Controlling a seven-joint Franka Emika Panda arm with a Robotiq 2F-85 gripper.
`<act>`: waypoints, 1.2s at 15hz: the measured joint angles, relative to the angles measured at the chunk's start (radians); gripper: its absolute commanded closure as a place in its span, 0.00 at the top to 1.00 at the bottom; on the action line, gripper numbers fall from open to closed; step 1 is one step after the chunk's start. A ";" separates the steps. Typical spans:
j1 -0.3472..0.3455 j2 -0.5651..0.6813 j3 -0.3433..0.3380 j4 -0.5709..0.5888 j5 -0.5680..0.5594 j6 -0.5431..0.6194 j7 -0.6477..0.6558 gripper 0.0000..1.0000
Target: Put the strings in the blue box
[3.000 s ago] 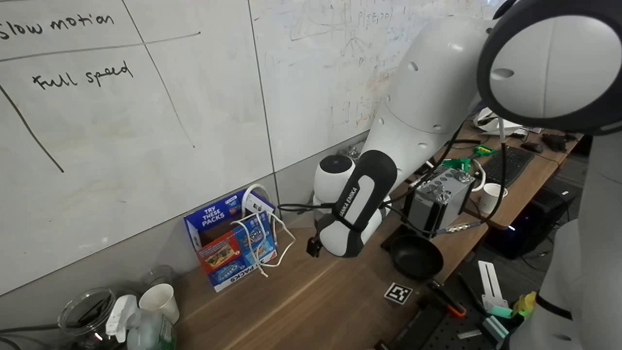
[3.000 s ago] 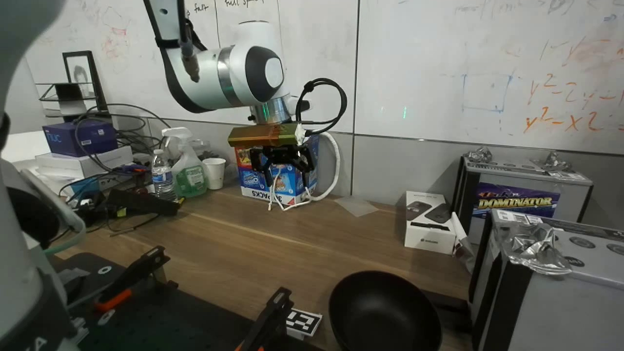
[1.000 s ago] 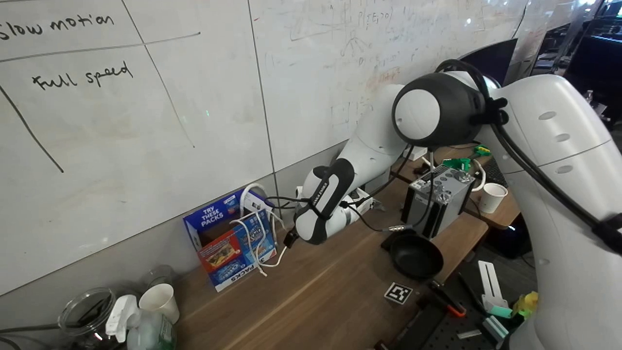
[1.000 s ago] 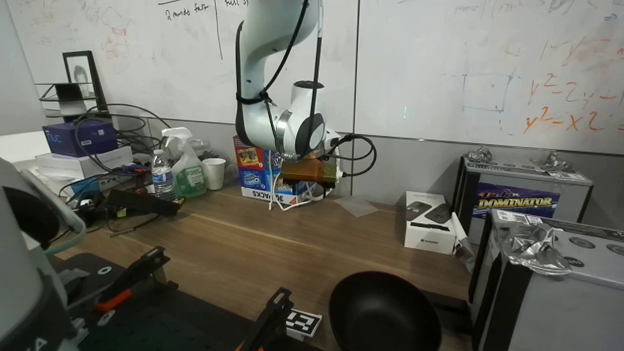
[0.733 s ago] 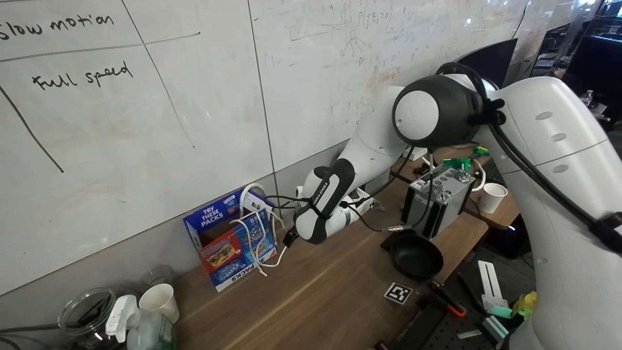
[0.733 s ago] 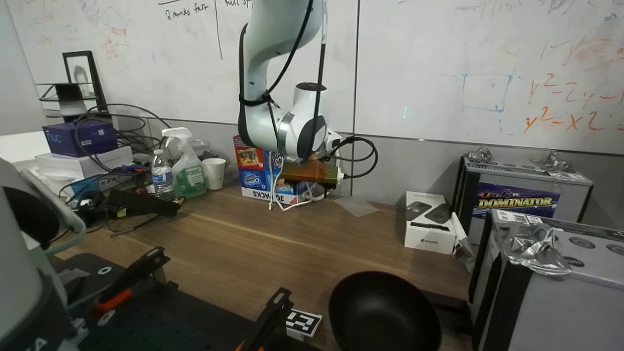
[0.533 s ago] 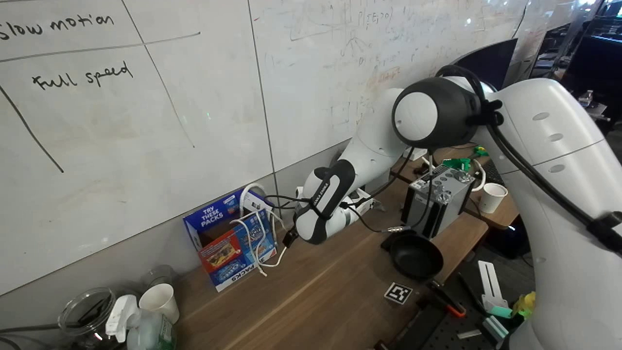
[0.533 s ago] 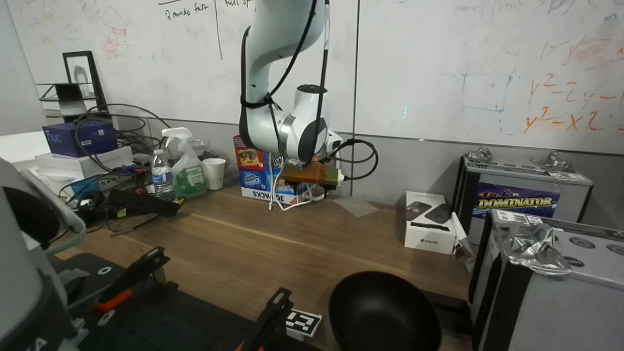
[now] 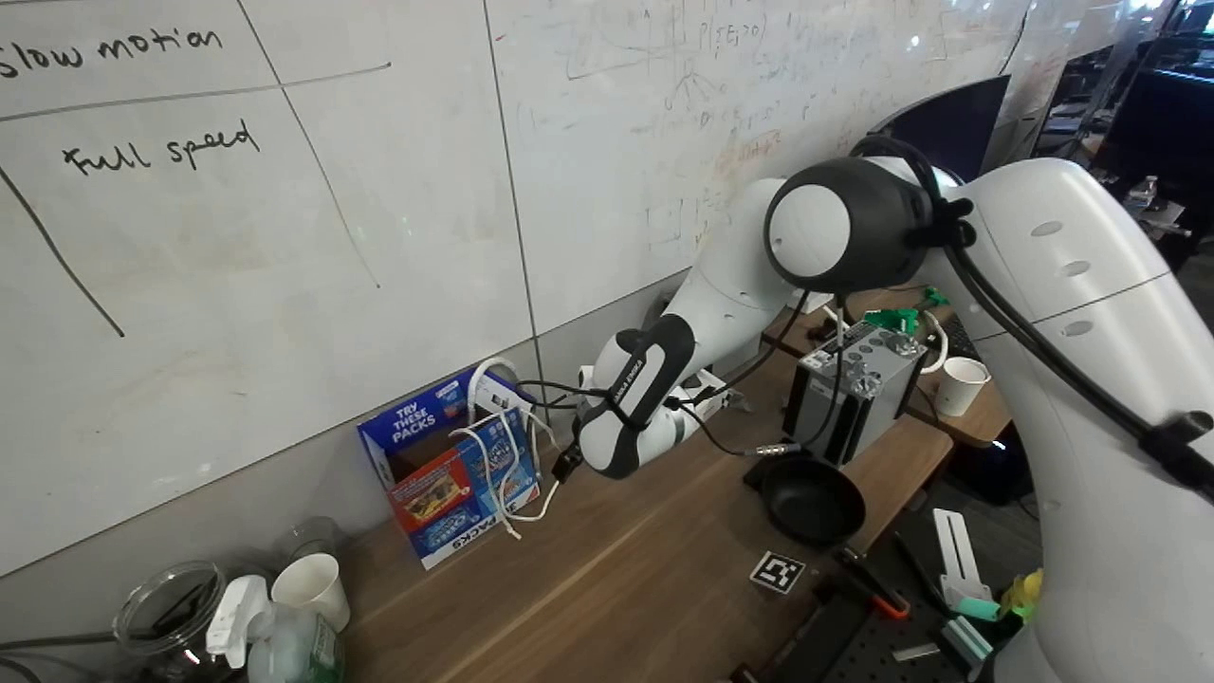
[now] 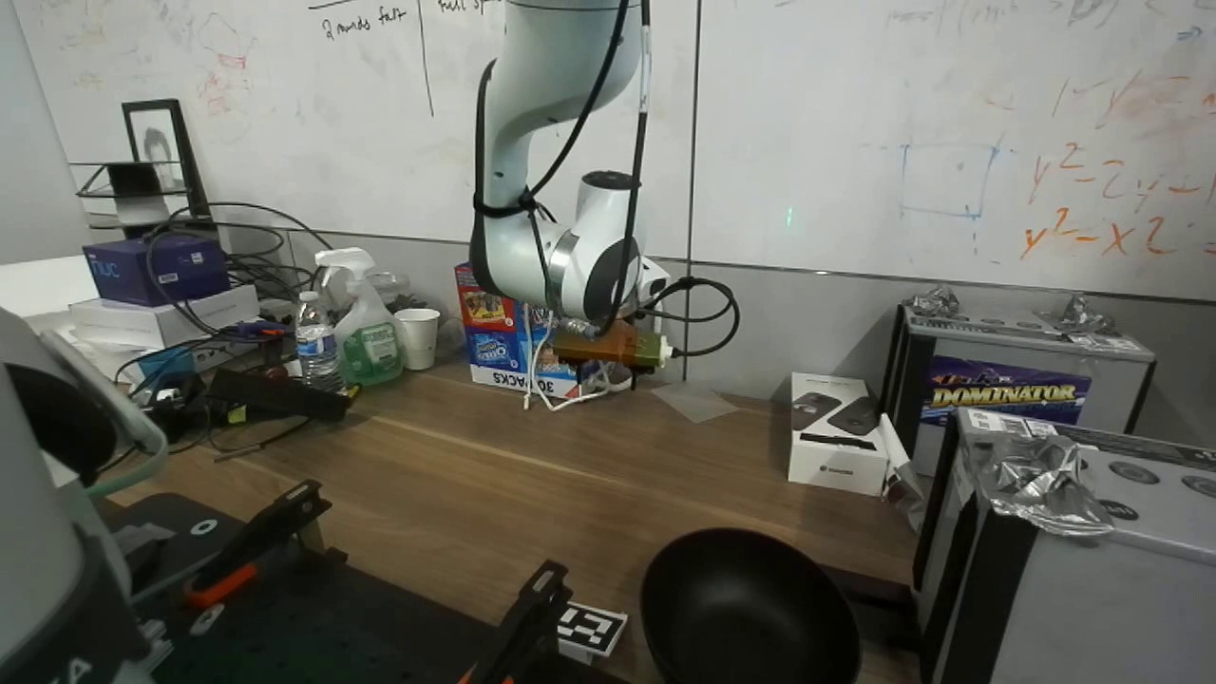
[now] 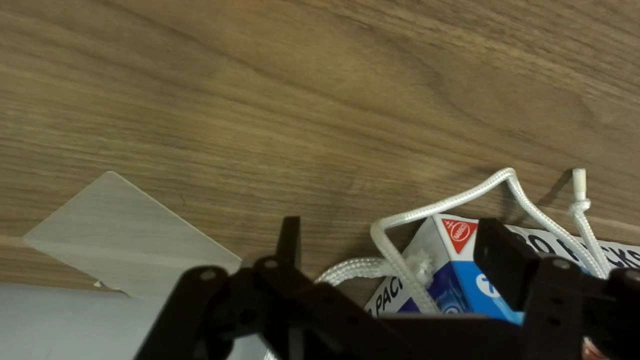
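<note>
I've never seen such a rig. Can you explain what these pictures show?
A white jointed robot arm carries a black two-fingered gripper. Two cameras watch from outside; a third sits on the wrist, looking past the fingers. On the brown wooden table stands an open blue cardboard box with red patches, thin white braided cord looping over its front. A round black pan and a greenish plastic spray bottle sit there too. The fingers are apart, with cord showing between them; nothing looks held.

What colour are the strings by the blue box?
White, with a braided pattern. The strings show best in the wrist view.
</note>
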 measured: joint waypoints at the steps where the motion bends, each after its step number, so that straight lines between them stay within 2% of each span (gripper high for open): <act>1: 0.000 0.001 0.000 0.001 0.000 0.001 0.000 0.51; 6: -0.002 0.008 0.001 0.009 0.000 0.007 0.000 0.13; 10: -0.007 0.013 0.007 0.010 0.000 0.023 0.000 0.06; 11: -0.010 0.014 0.009 0.010 0.000 0.030 0.000 0.10; 13: -0.016 0.014 0.017 0.009 0.000 0.052 0.001 0.12; 18: -0.015 -0.013 0.034 -0.045 -0.001 0.207 0.023 0.10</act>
